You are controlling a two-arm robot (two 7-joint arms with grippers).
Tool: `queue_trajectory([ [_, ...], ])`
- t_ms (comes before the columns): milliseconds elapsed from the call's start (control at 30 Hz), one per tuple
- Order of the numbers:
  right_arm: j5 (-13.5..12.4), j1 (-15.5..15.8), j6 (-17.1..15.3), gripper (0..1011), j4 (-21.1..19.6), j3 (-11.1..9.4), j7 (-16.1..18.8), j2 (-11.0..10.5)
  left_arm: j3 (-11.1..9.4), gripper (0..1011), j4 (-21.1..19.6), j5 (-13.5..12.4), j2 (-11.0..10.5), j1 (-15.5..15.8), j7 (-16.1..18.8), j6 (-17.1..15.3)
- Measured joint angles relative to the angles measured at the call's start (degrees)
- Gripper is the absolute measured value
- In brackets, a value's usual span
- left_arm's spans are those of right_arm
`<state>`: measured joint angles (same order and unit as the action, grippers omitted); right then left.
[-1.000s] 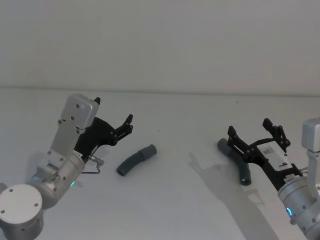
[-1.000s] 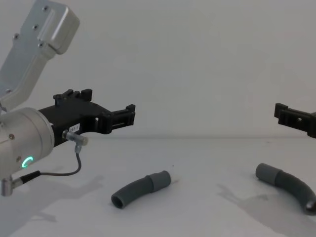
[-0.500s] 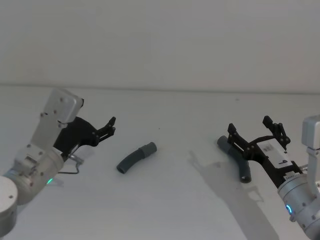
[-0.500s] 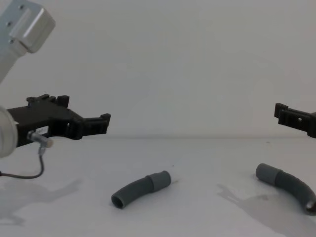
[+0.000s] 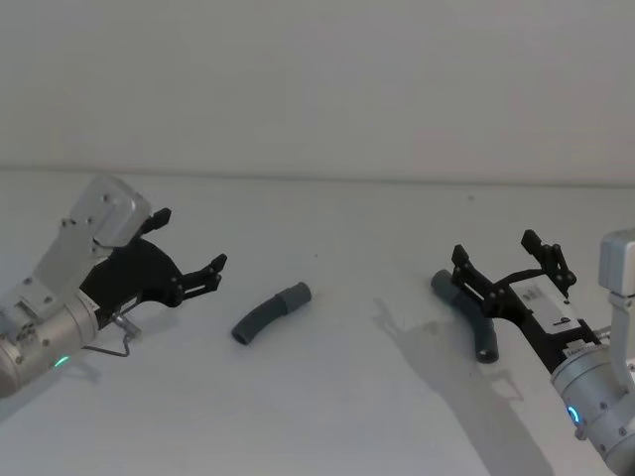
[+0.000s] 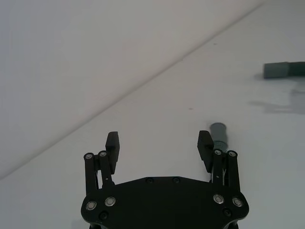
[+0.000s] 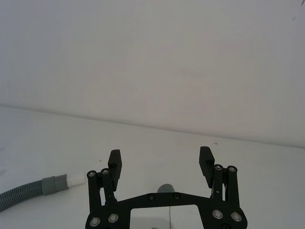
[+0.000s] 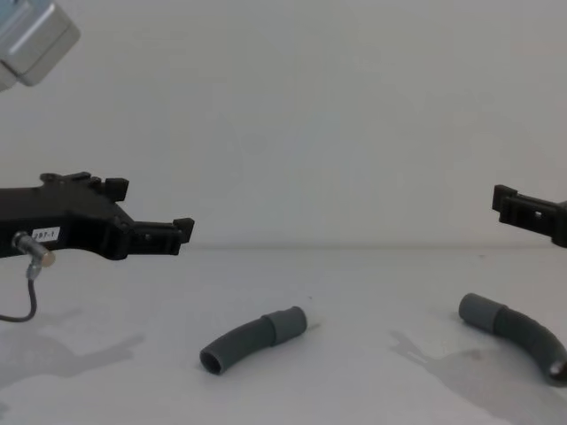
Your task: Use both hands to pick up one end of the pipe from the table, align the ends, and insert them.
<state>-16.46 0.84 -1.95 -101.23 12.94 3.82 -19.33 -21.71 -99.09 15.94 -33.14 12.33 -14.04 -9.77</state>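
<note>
Two curved dark grey corrugated pieces of the pipe lie on the off-white table (image 5: 327, 407). The left piece (image 5: 270, 312) (image 8: 252, 339) rests mid-table with its lighter cuff end (image 5: 296, 296) pointing right; a small white stub (image 7: 76, 180) sticks out of that cuff. My left gripper (image 5: 191, 240) (image 6: 158, 140) hovers open to its left, above the surface, apart from it. The right piece (image 5: 466, 315) (image 8: 514, 332) lies under and just beyond my right gripper (image 5: 494, 250) (image 7: 160, 157), which is open and raised, with the grey cuff (image 7: 167, 187) below its jaws.
A plain pale wall (image 5: 317, 89) rises behind the table's far edge. A thin grey cable (image 8: 27, 292) loops under the left wrist. Bare surface stretches between the two hose pieces and toward the front.
My left arm has pulled back to the left and dropped lower, away from the left hose piece, still open. The right arm and both pieces have stayed put.
</note>
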Motion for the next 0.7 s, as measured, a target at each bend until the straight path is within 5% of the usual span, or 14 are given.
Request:
queue_trajectory([
  [400,0.0,0.0,0.0,1001,0.0,0.0,0.0,0.0,-1.2,1000,-0.1,1.6,-1.3,2.6,-7.5,-1.0],
  [700,0.0,0.0,0.0,1001,0.0,0.0,0.0,0.0,-2.8,1000,1.3,2.3,-0.4,5.9,-10.7,-5.7],
])
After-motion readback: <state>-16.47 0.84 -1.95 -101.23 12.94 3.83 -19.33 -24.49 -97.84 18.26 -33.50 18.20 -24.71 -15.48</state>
